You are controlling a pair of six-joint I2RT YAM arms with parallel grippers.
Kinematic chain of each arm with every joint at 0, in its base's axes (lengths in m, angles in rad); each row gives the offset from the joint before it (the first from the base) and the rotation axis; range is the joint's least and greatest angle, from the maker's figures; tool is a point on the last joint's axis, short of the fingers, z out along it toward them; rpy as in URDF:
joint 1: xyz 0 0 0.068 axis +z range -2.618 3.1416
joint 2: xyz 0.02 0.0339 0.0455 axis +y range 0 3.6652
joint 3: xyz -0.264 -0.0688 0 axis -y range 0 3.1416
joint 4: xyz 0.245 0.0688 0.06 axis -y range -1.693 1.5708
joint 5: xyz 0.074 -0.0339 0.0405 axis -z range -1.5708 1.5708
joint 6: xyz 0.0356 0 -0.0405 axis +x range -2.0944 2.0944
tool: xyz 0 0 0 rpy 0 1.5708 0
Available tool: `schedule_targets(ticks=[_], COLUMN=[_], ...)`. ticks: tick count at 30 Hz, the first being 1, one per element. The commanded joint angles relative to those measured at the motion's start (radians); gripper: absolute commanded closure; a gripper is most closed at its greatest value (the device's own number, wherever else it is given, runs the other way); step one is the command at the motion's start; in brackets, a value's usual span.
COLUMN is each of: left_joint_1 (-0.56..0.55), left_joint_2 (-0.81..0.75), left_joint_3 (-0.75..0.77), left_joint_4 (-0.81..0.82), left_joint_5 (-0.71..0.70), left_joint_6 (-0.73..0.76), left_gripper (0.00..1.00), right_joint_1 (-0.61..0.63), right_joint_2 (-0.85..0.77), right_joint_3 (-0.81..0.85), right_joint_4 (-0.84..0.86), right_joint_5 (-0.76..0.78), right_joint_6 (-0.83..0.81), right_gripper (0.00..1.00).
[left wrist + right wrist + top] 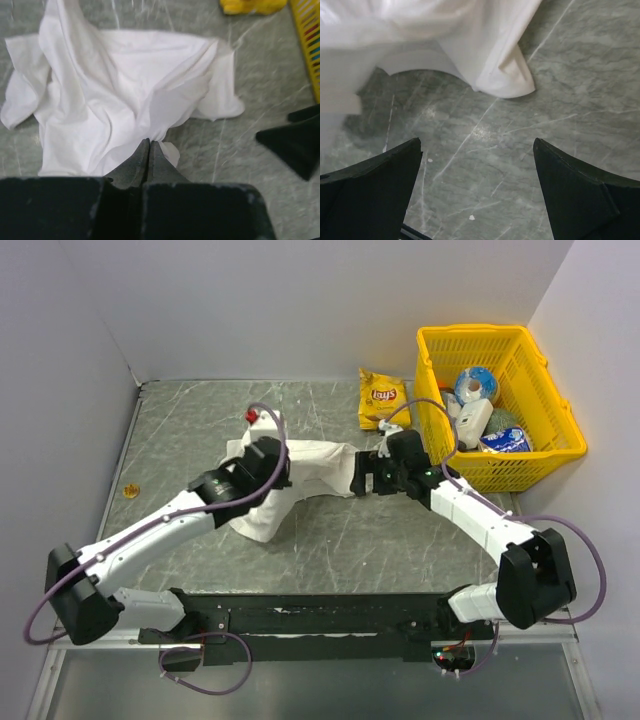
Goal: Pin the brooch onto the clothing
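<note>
**Left pincer clamping T-shirt; brooch lying apart on table**

The left gripper [149, 144] is reaching over the white T-shirt [310, 460], which is lying crumpled near the middle of the grey marbled table [200, 430]. In the left wrist view its fingers are pressing together, and the folds of cloth are gathering to a point at their tips. It is pinching a fold of the shirt.

The right gripper [477, 145] is hanging just beside the shirt's right edge with its fingers spread wide, holding nothing. Bare table is showing between them, and a hem of the shirt is hanging just beyond.

The brooch [128, 491] is lying on the table near the left wall, well apart from the shirt and both grippers.

A small red fitting [251, 415] is sitting on the left gripper. A yellow crisp bag [383, 398] is lying beside a yellow basket [520, 472] at the far right.
</note>
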Motion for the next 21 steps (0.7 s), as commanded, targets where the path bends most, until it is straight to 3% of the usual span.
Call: schedule_targets(ticks=[1,8,16,21], left_joint_1=[0.048,0.101,0.146,0.154], left_joint_2=[-0.035,-0.041,-0.073,-0.078], left_joint_3=[0.102,0.174,0.157,0.146], left_joint_4=[-0.036,-0.064,-0.038,-0.003], left_joint_5=[0.118,0.189,0.327,0.39], left_joint_6=[0.081,0.127,0.119,0.105], left_gripper=[0.99,0.99,0.99,0.99], right_joint_1=[0.084,0.16,0.17,0.232], right_joint_2=[0.015,0.07,-0.003,0.027], right_joint_3=[0.043,0.071,0.025,0.073], right_joint_4=[0.073,0.137,0.369,0.377], right_joint_5=[-0.05,-0.108,-0.327,-0.358], right_joint_6=[-0.033,-0.031,-0.016,-0.063], right_gripper=[0.0,0.01,0.01,0.01])
